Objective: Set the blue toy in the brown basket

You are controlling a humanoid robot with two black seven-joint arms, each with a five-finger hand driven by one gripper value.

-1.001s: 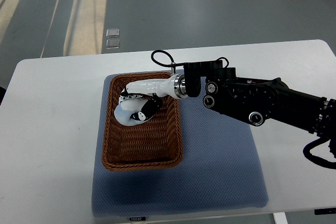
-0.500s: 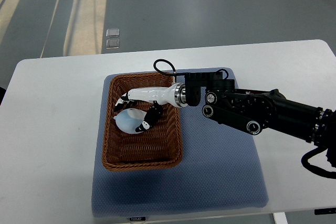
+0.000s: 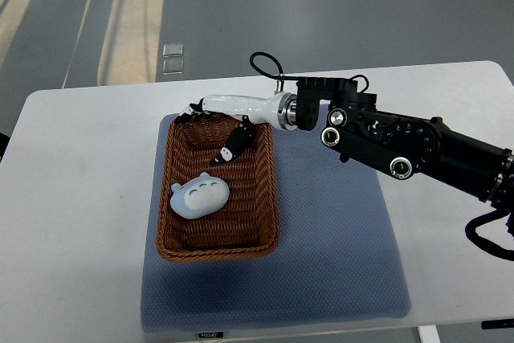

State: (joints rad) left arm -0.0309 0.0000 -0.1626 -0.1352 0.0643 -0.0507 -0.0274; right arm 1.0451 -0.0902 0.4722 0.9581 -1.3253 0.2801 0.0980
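In the brown basket [image 3: 269, 190] the blue toy [image 3: 200, 198] lies lengthwise left-right, ears far-side; right hand [image 3: 227, 122] above, fingers [image 3: 233, 144] apart.

One camera looks steeply down on the table [image 3: 80, 198].

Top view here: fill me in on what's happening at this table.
A humanoid robot is working with one arm, reaching in from the right. The blue toy lies inside the brown basket, on its woven floor, with nothing touching it. The right robot hand hovers over the basket's far end with its fingers spread, holding nothing. The basket sits on a blue-grey mat on the white table. The left arm is out of view.
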